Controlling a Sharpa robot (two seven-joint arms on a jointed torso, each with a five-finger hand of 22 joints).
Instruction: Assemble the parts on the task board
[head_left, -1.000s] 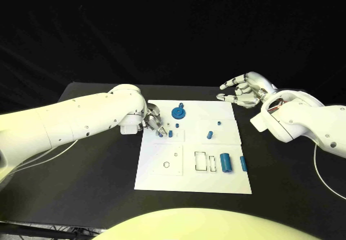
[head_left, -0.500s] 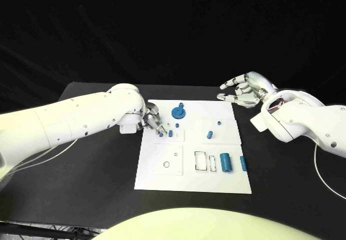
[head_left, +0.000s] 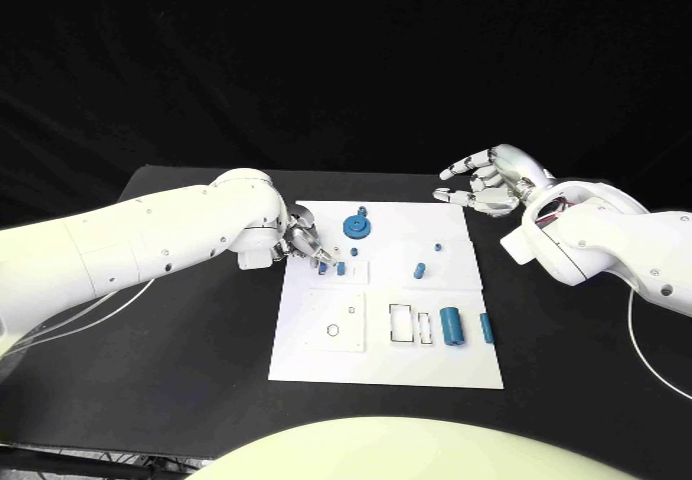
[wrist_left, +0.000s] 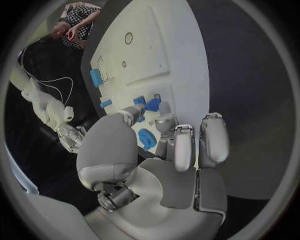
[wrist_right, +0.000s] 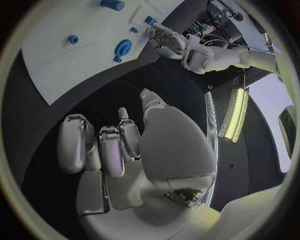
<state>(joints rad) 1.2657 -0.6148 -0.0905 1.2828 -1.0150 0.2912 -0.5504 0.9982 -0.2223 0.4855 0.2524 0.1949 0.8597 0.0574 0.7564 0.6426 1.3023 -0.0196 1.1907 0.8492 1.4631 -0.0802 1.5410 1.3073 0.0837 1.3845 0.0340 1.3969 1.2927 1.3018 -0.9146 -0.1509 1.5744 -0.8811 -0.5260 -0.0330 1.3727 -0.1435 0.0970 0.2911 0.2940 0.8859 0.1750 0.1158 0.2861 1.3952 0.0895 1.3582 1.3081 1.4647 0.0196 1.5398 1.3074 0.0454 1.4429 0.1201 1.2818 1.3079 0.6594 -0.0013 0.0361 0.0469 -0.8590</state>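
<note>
The white task board (head_left: 382, 362) lies mid-table. My left hand (head_left: 304, 245) is at its left edge, thumb and a fingertip slightly open at a small blue part (head_left: 320, 265) just over the board, beside another short blue peg (head_left: 340, 267). In the left wrist view the fingertips (wrist_left: 164, 110) are slightly open at that small blue part (wrist_left: 141, 118), with the blue gear (wrist_left: 147, 139) close by. The blue gear (head_left: 356, 226) sits near the board's far edge. My right hand (head_left: 490, 180) hovers off the board's far right corner, fingers loosely apart, holding nothing.
A blue peg (head_left: 420, 268) and a tiny blue stud (head_left: 438, 245) sit right of centre. A blue cylinder (head_left: 453, 322) and a slim blue piece (head_left: 486, 327) lie beside two rectangular slots (head_left: 411, 323). A round hole (head_left: 333, 328) is at the left.
My left hand has crept slightly toward the board's far side with its fingertips still at the small blue part. The right hand has not moved.
</note>
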